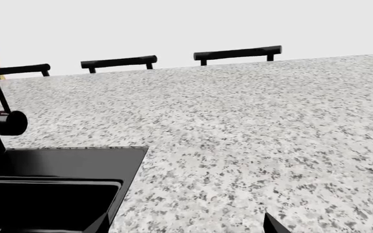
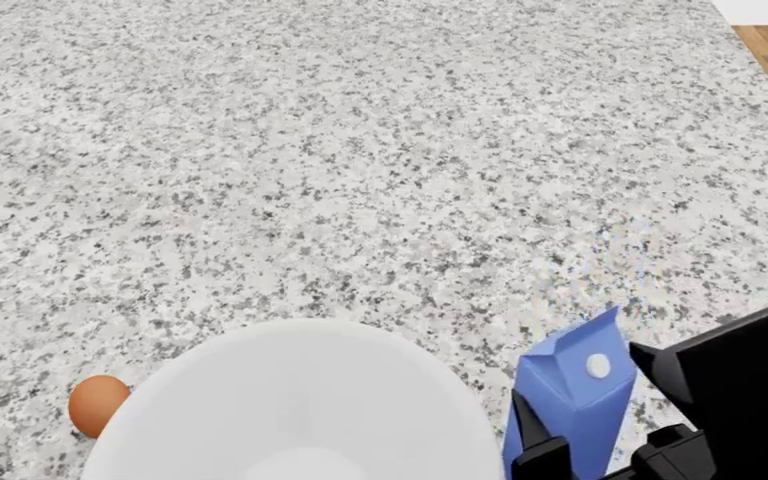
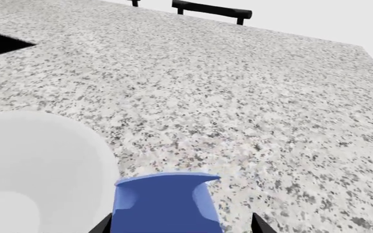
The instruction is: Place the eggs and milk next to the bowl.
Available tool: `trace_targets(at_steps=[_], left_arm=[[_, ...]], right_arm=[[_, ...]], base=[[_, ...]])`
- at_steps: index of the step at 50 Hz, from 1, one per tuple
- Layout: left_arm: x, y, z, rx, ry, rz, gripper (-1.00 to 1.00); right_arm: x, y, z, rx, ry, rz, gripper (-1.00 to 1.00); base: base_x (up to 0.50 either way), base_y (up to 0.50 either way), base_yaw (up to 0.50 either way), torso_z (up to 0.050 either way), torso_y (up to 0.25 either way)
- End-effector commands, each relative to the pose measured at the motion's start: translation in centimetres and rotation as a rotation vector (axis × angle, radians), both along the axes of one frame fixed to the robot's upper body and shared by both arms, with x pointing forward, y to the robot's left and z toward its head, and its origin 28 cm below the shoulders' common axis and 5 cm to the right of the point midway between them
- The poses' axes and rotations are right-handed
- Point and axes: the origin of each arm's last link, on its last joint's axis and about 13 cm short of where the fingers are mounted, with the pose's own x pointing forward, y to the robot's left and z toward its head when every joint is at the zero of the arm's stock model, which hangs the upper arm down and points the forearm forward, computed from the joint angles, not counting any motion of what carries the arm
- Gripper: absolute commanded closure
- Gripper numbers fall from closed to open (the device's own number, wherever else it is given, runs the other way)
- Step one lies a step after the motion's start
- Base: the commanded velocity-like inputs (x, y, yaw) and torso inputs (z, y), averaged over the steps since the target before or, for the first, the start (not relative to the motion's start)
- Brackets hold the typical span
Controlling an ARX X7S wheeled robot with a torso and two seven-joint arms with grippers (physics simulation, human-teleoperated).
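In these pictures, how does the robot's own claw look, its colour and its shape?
Only little shows. In the head view the right claw is matte black, built of blocky, angular parts with flat faces, with no visible cables or markings. In the left wrist view only two black pointed tips of the left claw show.
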Motion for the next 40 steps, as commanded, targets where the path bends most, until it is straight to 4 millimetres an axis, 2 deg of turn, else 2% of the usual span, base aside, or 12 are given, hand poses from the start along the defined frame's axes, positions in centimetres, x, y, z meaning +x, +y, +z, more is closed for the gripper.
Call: trace_targets(at_steps=[1, 13, 14, 33, 40], left_arm=[[0.2, 0.1, -0.1, -0.012, -0.012, -0.007, -1.00], [0.2, 0.1, -0.1, -0.017, -0.017, -0.009, -1.00], [0.2, 0.1, -0.1, -0.022, -0.025, -0.007, -1.00], [0.2, 0.1, -0.1, -0.028, -0.040, -0.006, -1.00], [0.3, 0.1, -0.1, -0.032, -0.054, -0.006, -1.00]], right_arm=[[0.0, 0.0, 0.1, -0.003, -0.019, 0.000, -1.00], [-0.2, 0.1, 2.2, -0.018, -0.058, 0.011, -1.00], [-0.4, 0.3, 3.7, -0.031, -0.089, 0.019, -1.00], [-0.6, 0.7, 7.2, -0.052, -0.161, 0.027, -1.00], [-1.0, 0.6, 9.5, -0.052, -0.218, 0.003, -1.00]], base=[[0.00, 0.00, 0.00, 0.000, 0.000], [0.00, 0.00, 0.00, 0.000, 0.000], [0.00, 0.00, 0.00, 0.000, 0.000], [0.00, 0.00, 0.00, 0.000, 0.000], [0.00, 0.00, 0.00, 0.000, 0.000]])
